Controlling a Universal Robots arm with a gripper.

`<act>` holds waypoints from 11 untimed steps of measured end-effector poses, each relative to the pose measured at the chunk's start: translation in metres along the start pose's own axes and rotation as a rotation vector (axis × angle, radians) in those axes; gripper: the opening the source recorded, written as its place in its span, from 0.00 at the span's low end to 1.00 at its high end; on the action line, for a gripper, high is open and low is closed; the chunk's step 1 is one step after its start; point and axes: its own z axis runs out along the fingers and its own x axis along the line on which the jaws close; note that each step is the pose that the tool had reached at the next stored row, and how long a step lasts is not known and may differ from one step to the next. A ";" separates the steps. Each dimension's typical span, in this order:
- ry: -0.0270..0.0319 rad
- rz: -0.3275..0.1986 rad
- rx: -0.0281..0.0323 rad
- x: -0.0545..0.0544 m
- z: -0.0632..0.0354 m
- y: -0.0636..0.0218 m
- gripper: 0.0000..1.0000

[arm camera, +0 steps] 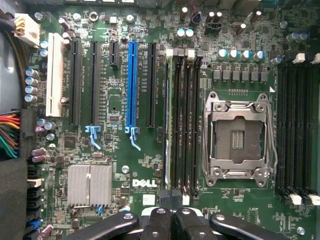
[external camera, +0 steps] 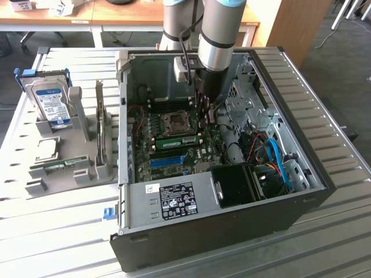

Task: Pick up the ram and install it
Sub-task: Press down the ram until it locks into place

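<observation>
The ram (external camera: pixel 177 141) is a narrow green stick with a white label. It stands on edge in a memory slot beside the empty processor socket (external camera: pixel 174 120) on the motherboard. In the wrist view the ram (arm camera: pixel 166 125) shows edge-on as a thin line in the first of the black slots. My gripper (external camera: pixel 203 116) reaches down into the open computer case, over the end of the stick nearest the drive cage. Its black fingers (arm camera: pixel 160 222) are pressed together, so the gripper (arm camera: pixel 171 212) is shut with nothing between them. Whether the tips touch the ram I cannot tell.
The case wall (external camera: pixel 123 116) and the metal drive cage (external camera: pixel 249 107) flank the arm. Cables (external camera: pixel 272 156) and a black fan shroud (external camera: pixel 235 182) lie toward the case front. A grey rack (external camera: pixel 87 165) outside holds a hard drive (external camera: pixel 49 101) and a square silver chip (external camera: pixel 46 149).
</observation>
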 end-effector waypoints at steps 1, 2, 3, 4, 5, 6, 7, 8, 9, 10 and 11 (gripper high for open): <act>-0.0001 0.000 0.0001 0.000 0.0012 0.0000 0.11; 0.0001 0.000 0.0000 0.000 0.0017 0.0000 0.11; 0.0002 0.000 -0.0001 0.000 0.0017 0.0000 0.11; 0.0002 0.000 0.0000 0.000 0.0017 0.0000 0.11; 0.0002 0.000 -0.0001 0.000 0.0017 0.0000 0.11; 0.0002 0.000 -0.0001 0.000 0.0018 0.0000 0.11; 0.0001 0.000 0.0000 0.000 0.0018 0.0000 0.11; 0.0000 0.000 0.0000 0.000 0.0018 0.0000 0.11; -0.0003 0.000 0.0001 0.000 0.0020 0.0000 0.11; -0.0003 0.000 0.0002 0.001 0.0020 0.0000 0.11; -0.0001 0.000 0.0000 0.001 0.0019 0.0001 0.11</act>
